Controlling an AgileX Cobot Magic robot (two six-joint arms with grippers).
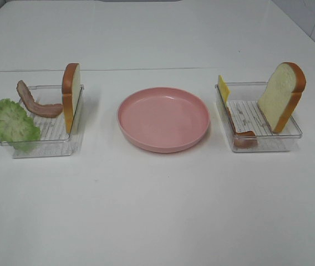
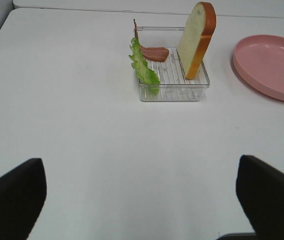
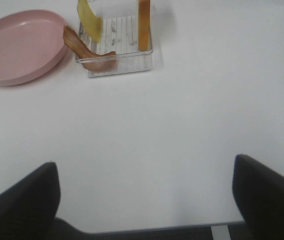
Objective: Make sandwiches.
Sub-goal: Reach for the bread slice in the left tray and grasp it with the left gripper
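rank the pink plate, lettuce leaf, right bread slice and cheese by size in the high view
1. pink plate
2. lettuce leaf and right bread slice: too close to call
3. cheese square, clearly smallest

Pink plate (image 1: 163, 119) between two clear trays
The round plate sits on a white table (image 1: 157, 216); the left tray (image 1: 44, 148) and the right tray (image 1: 268, 145) stand apart from it, each with a ridged floor

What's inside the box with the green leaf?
The tray holds lettuce hanging over its edge, a bacon strip, and a bread slice standing on edge against one wall. Anything under the lettuce is covered, so I cannot see it.
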